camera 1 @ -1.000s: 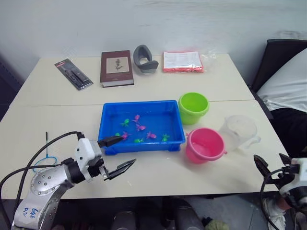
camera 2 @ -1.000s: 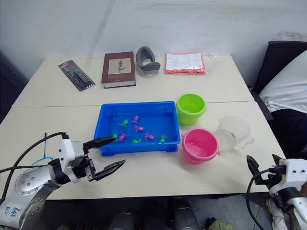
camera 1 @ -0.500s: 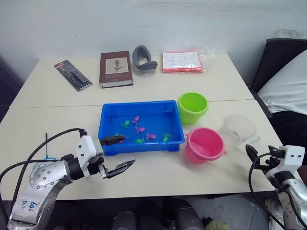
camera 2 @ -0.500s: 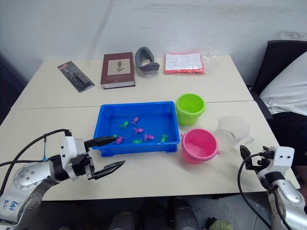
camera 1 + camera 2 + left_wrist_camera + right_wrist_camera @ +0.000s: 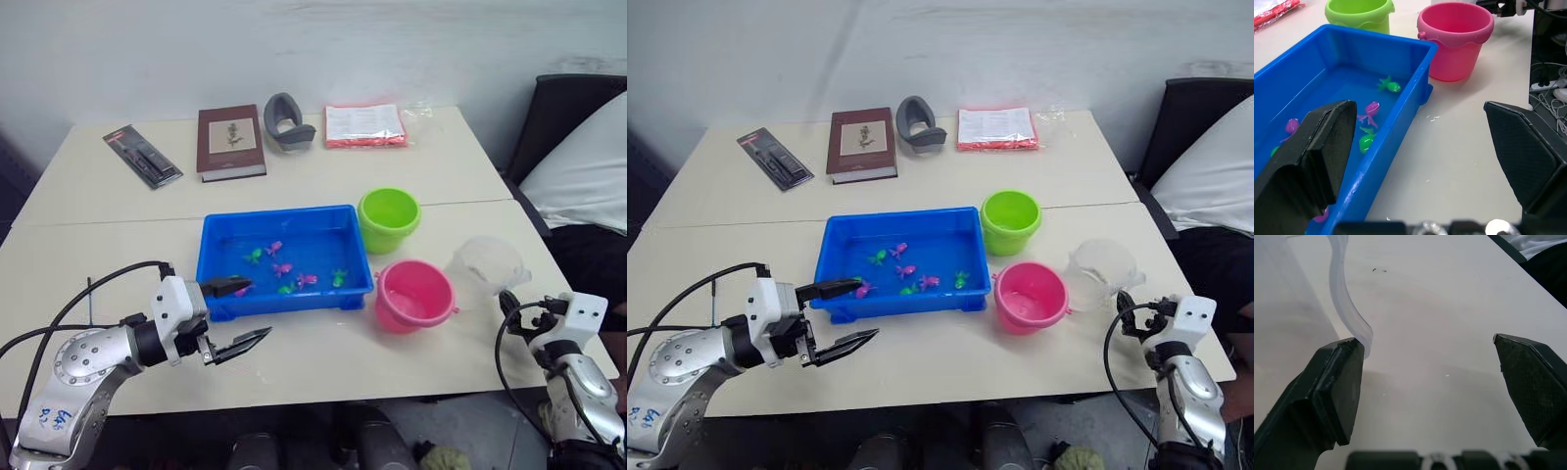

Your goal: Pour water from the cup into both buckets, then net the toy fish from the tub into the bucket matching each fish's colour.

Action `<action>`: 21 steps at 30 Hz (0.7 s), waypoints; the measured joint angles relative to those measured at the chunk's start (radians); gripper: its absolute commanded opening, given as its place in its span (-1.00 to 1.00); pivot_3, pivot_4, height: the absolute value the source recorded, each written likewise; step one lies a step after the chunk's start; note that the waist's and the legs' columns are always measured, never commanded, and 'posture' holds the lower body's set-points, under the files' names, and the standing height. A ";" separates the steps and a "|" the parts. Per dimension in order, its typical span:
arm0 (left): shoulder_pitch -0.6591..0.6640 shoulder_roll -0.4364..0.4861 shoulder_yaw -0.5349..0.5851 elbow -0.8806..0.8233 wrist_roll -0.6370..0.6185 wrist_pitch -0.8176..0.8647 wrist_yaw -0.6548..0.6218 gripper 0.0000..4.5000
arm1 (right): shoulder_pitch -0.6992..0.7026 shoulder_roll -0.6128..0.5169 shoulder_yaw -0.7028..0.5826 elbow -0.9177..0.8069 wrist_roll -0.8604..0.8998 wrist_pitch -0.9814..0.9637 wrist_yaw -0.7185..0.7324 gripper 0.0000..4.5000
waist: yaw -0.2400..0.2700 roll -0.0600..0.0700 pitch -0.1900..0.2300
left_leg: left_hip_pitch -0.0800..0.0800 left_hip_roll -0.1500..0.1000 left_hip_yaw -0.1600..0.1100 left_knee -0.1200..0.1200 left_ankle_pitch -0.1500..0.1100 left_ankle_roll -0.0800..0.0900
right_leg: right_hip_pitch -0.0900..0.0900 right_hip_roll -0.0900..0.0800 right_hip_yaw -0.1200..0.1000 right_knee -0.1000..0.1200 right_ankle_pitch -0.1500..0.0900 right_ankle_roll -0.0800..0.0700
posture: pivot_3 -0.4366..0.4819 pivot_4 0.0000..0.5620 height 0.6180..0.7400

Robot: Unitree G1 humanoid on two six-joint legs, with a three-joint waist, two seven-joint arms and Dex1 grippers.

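Two hands are wide open and hold nothing: the right hand point(image 5: 1432, 382) is by the cup point(image 5: 1099, 272), so it must grab its handle to pour.

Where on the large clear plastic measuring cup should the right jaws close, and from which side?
Judging by its pose, on the handle of the large clear plastic measuring cup: it stands upright, handle towards the open right gripper, so come in level from the robot's side; the bright pink bucket crowds its left.
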State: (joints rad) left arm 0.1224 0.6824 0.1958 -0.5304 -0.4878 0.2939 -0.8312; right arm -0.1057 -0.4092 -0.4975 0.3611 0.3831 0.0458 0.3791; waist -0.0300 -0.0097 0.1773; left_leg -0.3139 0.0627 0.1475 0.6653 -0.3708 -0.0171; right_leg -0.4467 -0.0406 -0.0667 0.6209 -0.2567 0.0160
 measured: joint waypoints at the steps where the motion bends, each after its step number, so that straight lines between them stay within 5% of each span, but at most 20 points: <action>1: -0.003 0.000 0.000 0.001 0.002 -0.004 0.000 0.99 | -0.018 0.002 0.000 0.016 0.004 -0.001 -0.002 1.00 | -0.001 0.000 0.000 | 0.000 0.000 0.000 0.000 0.000 0.000 | 0.000 0.000 0.000 0.000 0.000 0.000 | -0.05 -0.47 1.00; 3: -0.005 0.000 0.000 0.006 0.005 -0.009 -0.001 0.99 | -0.053 0.002 -0.002 0.060 0.012 -0.009 0.004 1.00 | -0.005 0.000 0.000 | 0.001 0.000 0.000 -0.001 0.000 -0.001 | 0.000 0.001 0.001 0.000 0.000 0.000 | -0.05 -0.47 1.00; 6: -0.005 0.000 0.000 0.019 0.008 -0.010 -0.001 1.00 | -0.087 -0.003 -0.002 0.118 0.014 -0.030 0.021 0.64 | -0.006 0.000 0.000 | 0.001 0.000 0.001 -0.001 0.000 -0.001 | 0.000 0.001 0.001 0.000 0.000 0.000 | -0.05 -0.47 1.00; 13: -0.014 0.000 0.000 0.033 0.014 -0.012 -0.004 1.00 | -0.144 -0.006 0.006 0.193 0.021 -0.062 0.105 -0.97 | -0.006 0.000 0.000 | 0.000 0.000 0.001 -0.001 0.000 -0.001 | -0.001 0.001 0.001 0.000 0.000 0.000 | -0.05 -0.47 1.00; 21: -0.016 0.000 0.000 0.033 0.015 -0.011 -0.012 1.00 | -0.151 -0.006 0.014 0.189 0.021 -0.106 0.132 -0.99 | -0.006 0.000 0.000 | 0.000 0.000 0.002 -0.001 0.000 -0.001 | -0.001 0.001 0.002 0.000 0.000 0.000 | -0.05 -0.47 1.00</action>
State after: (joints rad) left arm 0.1067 0.6823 0.1957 -0.4970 -0.4725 0.2825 -0.8428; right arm -0.2570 -0.4150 -0.4838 0.5504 0.4046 -0.0598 0.5110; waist -0.0363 -0.0096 0.1773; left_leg -0.3135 0.0632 0.1492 0.6642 -0.3706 -0.0180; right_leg -0.4479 -0.0400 -0.0650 0.6211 -0.2567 0.0159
